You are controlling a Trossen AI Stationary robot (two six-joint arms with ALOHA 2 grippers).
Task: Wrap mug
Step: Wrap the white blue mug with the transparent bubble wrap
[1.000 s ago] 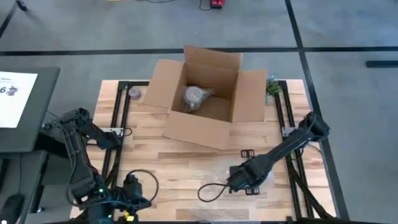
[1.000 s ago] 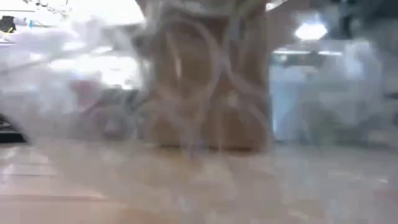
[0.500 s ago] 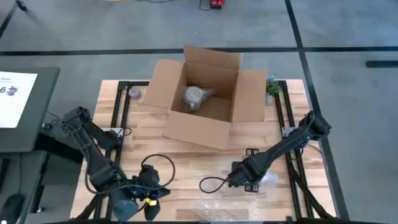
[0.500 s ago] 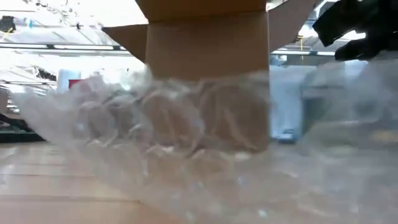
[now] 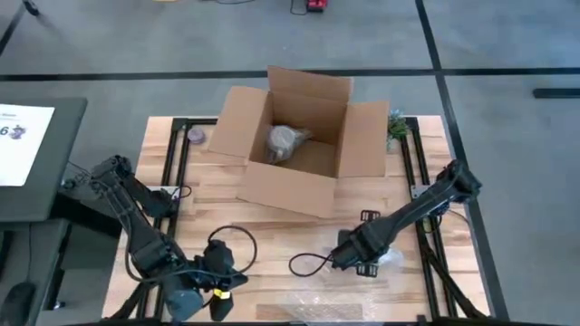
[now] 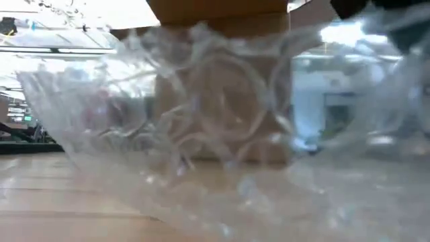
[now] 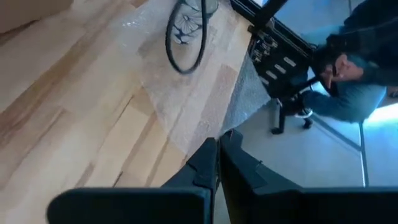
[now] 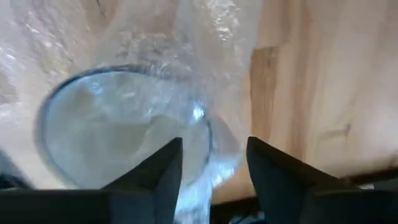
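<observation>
Risen since earlier, bubble wrap [image 6: 201,128] billows; mug [image 8: 124,130] lies just beyond the open right end effector [image 8: 211,165].

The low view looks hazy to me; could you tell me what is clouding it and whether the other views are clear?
Low view: crinkled bubble wrap close to the lens blurs the cardboard box behind. High view: clear. Right wrist view: wrap glare veils the mug.

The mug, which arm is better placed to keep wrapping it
The right, probably. The right gripper hangs open directly over the mug under the bubble wrap. The left gripper is shut at the table's front edge, away from the mug.
</observation>
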